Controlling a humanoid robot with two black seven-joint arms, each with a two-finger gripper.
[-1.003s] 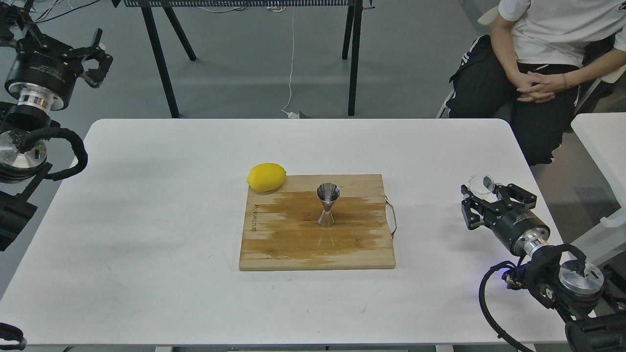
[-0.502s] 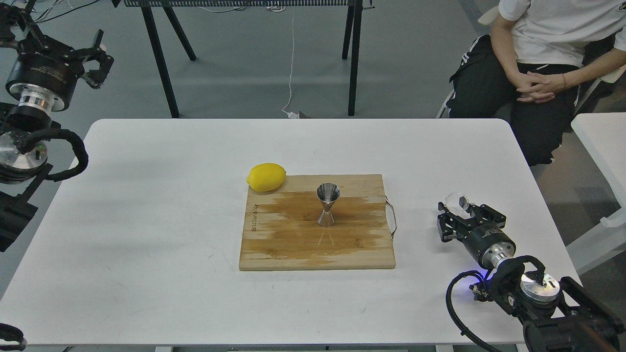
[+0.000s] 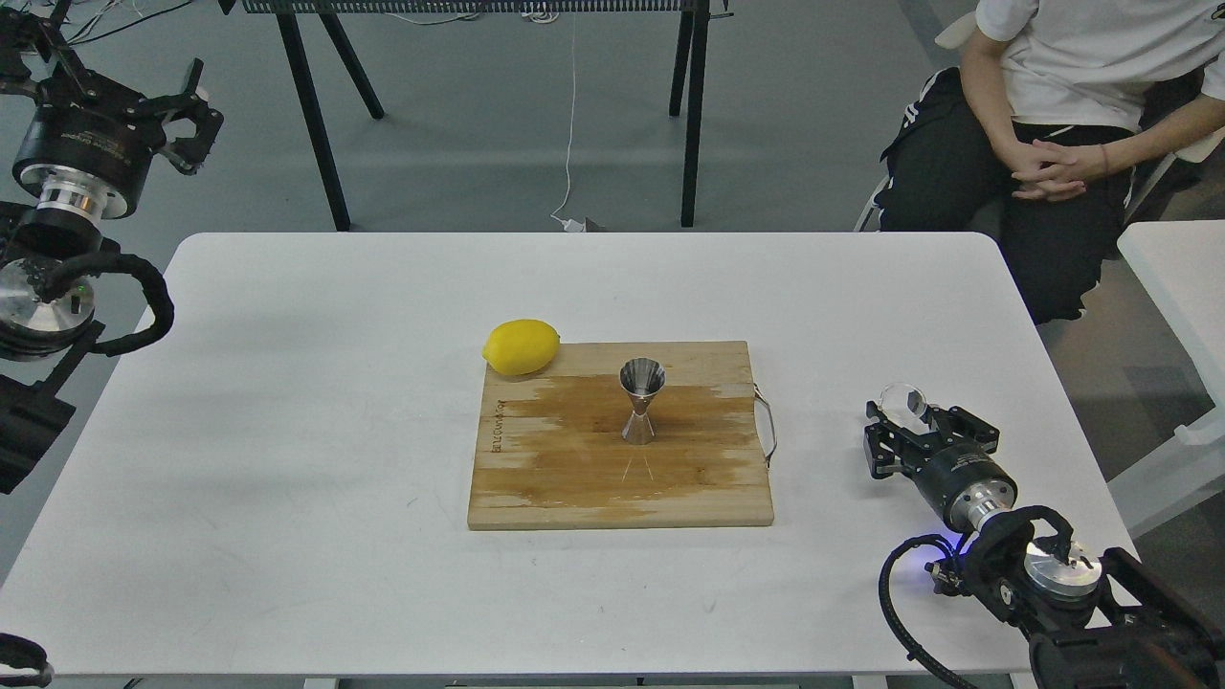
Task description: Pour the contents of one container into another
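Observation:
The steel jigger (image 3: 641, 400) stands upright in the middle of the wooden cutting board (image 3: 536, 478), on a dark wet patch. The small clear glass cup (image 3: 903, 399) is at the right side of the table, held between the fingers of my right gripper (image 3: 907, 419), which is shut on it low over the tabletop, well to the right of the board. My left gripper (image 3: 194, 105) hangs off the table at the far upper left, open with nothing between its fingers.
A yellow lemon (image 3: 522, 345) rests at the board's back left corner. The board has a metal handle (image 3: 768, 426) on its right edge. A seated person (image 3: 1053, 124) is behind the table's right corner. A second white table (image 3: 1177, 277) stands at right.
My right gripper with the glass cup has come down and to the left, closer to the tabletop, then settled slightly rightward. The left arm has barely moved.

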